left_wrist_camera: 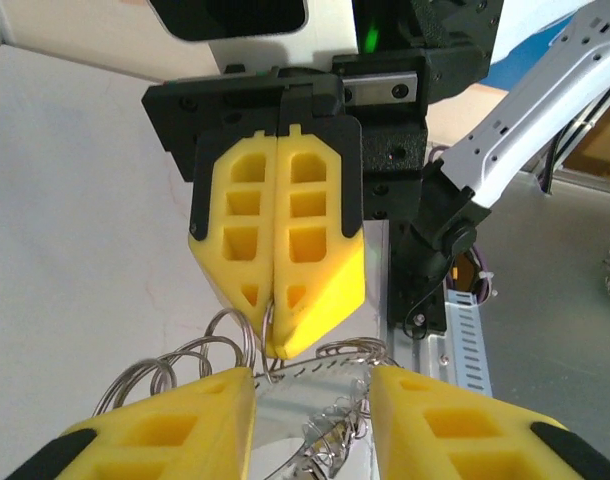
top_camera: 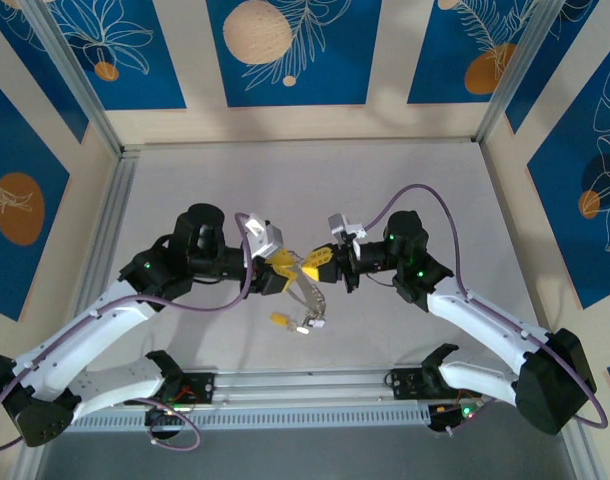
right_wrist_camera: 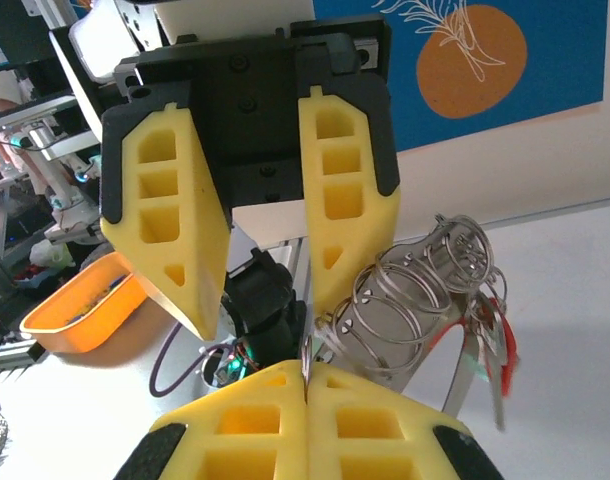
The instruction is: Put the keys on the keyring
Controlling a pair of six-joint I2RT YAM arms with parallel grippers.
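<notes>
The two grippers meet nose to nose above the middle of the table. My right gripper (top_camera: 323, 262) (right_wrist_camera: 305, 370) is shut, pinching a thin wire ring of the keyring (right_wrist_camera: 425, 290) (top_camera: 307, 292) between its yellow pads. The keyring is a grey metal piece strung with several small wire coils. It hangs down between the arms. My left gripper (top_camera: 285, 268) (left_wrist_camera: 310, 385) stands open, and the keyring's metal (left_wrist_camera: 325, 405) lies in the gap between its fingers. The keys dangle below, one with a yellow tag (top_camera: 281, 320), one with a white tag (top_camera: 308, 323), one with a red tag (right_wrist_camera: 502, 355).
An aluminium rail (top_camera: 305, 385) with both arm bases runs along the near edge. Metal frame posts (top_camera: 80, 85) and patterned blue walls close in the back and sides. Purple cables (top_camera: 425, 195) loop off both wrists. An orange bin (right_wrist_camera: 75, 300) sits off to one side.
</notes>
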